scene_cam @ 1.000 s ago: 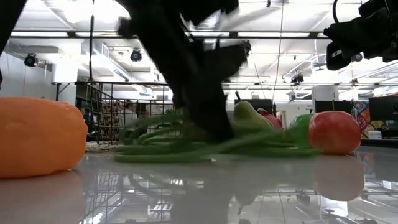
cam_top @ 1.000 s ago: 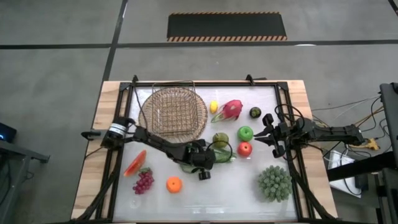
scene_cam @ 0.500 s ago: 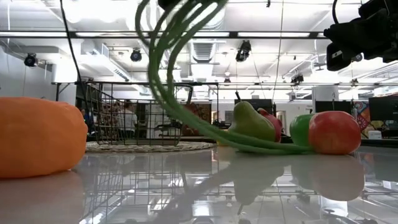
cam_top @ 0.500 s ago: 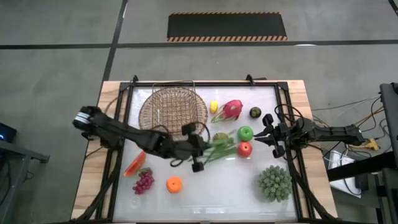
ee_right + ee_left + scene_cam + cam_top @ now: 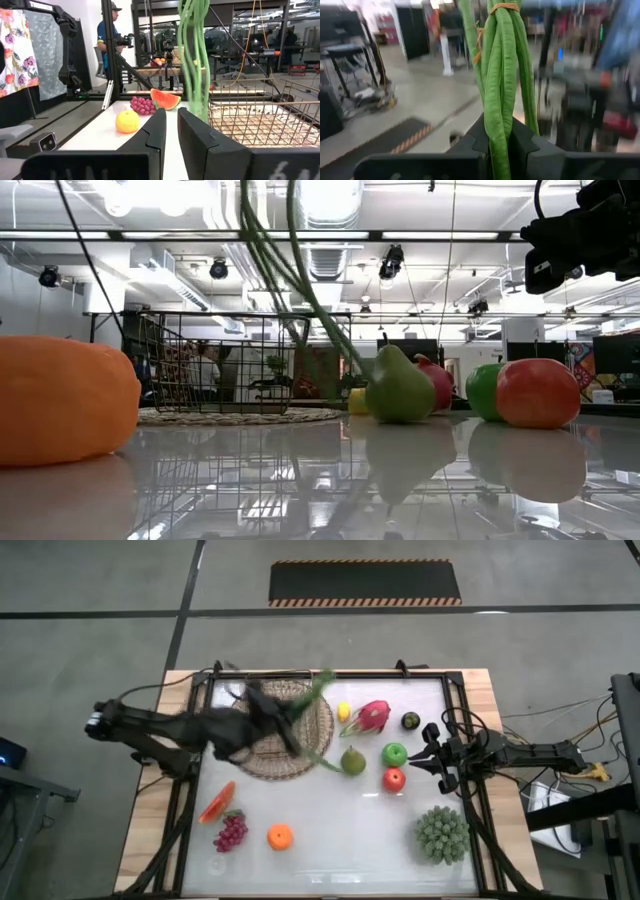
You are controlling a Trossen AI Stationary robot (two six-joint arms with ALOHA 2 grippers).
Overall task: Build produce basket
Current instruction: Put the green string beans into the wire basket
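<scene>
The rectangular wire basket stands on a round woven mat at the table's far left. My left gripper (image 5: 288, 725) hovers over it, blurred, shut on a bundle of long green beans (image 5: 501, 75) tied with an orange band. In the low view the beans (image 5: 285, 280) hang down from above the picture, clear of the table. On the table lie a pear (image 5: 352, 761), green apple (image 5: 395, 754), red apple (image 5: 393, 779), dragon fruit (image 5: 372, 716), lemon (image 5: 344, 711), orange (image 5: 280, 836), grapes (image 5: 231, 831) and a watermelon slice (image 5: 217, 802). My right gripper (image 5: 432, 756) waits shut at the right edge. My left gripper pinches the bean bundle (image 5: 498, 131) between its two fingers (image 5: 476, 140); several pods pass through the gap. The tied end with the orange band (image 5: 502, 7) stands out beyond the fingertips. The bundle is lifted clear of the table, over the basket's right half.
A large spiky green cluster (image 5: 441, 833) sits at the near right. A small dark fruit (image 5: 410, 721) lies at the far right. A black frame (image 5: 330, 674) rims the white tabletop. A person stands in the room beyond, seen in the right wrist view.
My left gripper has risen high and swung toward the table's far left, from beside the pear to over the basket, tipping from pointing down to level. The beans came off the table with it: first their free ends trailed by the pear, now all hang clear.
</scene>
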